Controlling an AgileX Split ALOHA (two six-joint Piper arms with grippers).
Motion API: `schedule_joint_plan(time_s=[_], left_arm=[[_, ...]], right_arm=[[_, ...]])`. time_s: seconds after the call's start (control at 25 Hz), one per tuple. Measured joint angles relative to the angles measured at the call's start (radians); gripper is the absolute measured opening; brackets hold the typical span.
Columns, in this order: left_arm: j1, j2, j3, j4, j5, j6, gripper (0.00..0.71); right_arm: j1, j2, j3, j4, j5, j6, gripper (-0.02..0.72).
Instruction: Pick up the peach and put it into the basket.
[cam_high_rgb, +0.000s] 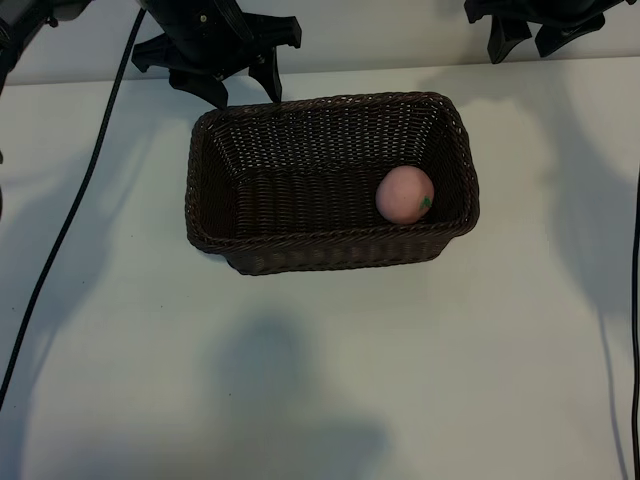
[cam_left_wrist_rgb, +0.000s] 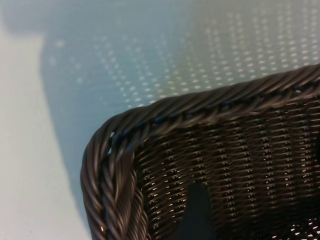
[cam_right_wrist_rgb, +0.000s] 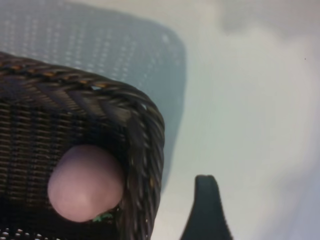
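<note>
The dark brown woven basket (cam_high_rgb: 330, 240) stands in the middle of the white table. The pink peach (cam_high_rgb: 404, 194) lies inside it at its right end, against the wall, with its green leaf mark facing right. The right wrist view shows the peach (cam_right_wrist_rgb: 85, 182) tucked into a basket corner (cam_right_wrist_rgb: 145, 135). My left gripper (cam_high_rgb: 245, 92) hangs open just behind the basket's far left corner, holding nothing. My right gripper (cam_high_rgb: 522, 48) is open and empty at the far right, well away from the basket. One dark fingertip (cam_left_wrist_rgb: 197, 212) shows over the basket's inner wall (cam_left_wrist_rgb: 240, 165).
A black cable (cam_high_rgb: 75, 200) runs across the table's left side, and another cable (cam_high_rgb: 634, 300) hangs at the right edge. Bare white tabletop (cam_high_rgb: 320, 380) lies in front of the basket.
</note>
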Motion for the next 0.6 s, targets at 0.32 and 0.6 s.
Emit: schedule_joint_plan(time_s=[0.32,0.6], left_arm=[[0.0,0.0,0.0,0.0,0.0,0.0,0.598],[0.0,0.0,0.0,0.0,0.0,0.0,0.598]], right_arm=[[0.0,0.022,0.0,0.001,0.0,0.001,0.526],[0.0,0.022,0.0,0.001,0.0,0.001,0.526]])
